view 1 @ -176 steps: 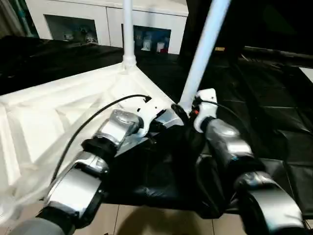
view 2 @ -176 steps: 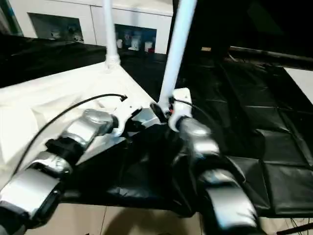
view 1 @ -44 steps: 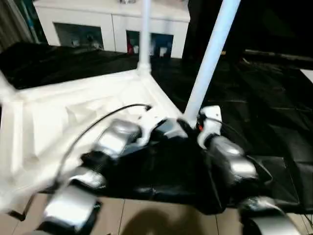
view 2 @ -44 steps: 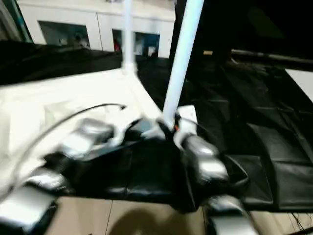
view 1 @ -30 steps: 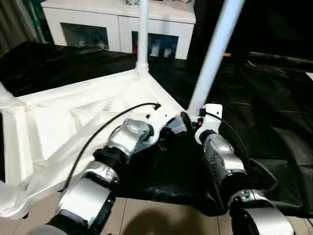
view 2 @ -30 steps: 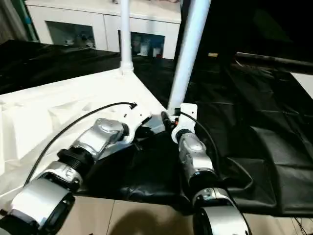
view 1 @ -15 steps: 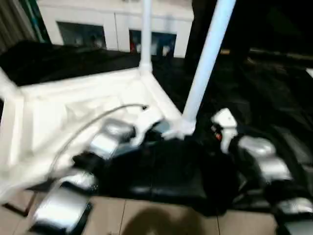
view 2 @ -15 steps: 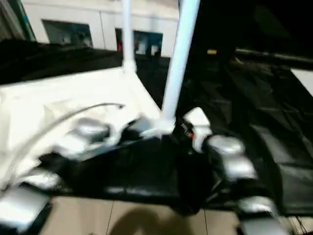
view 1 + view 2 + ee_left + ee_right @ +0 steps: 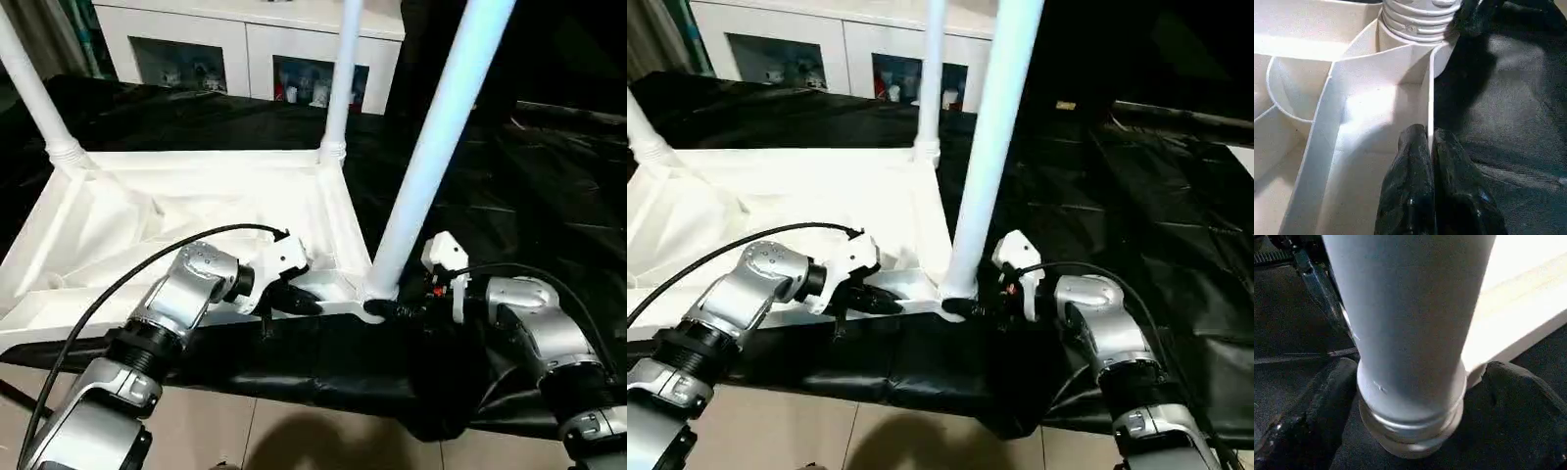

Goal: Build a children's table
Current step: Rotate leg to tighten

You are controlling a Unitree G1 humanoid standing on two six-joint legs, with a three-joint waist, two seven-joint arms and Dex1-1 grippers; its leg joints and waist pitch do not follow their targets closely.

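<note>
On the black worktop (image 9: 549, 196) the upturned children's table (image 9: 196, 206) has swung round; left fingers (image 9: 1425, 161) pinch its rim, right fingers (image 9: 1312, 396), now spread, straddle the near leg (image 9: 431, 147), apparently seated.

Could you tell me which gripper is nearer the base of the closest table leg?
Right. The right gripper straddles the leg base; the left gripper pinches the table rim beside it.

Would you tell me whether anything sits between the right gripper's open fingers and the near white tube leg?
Nothing visible does. The right gripper has its black fingers on either side of the white tube leg, just above its ribbed base.
</note>
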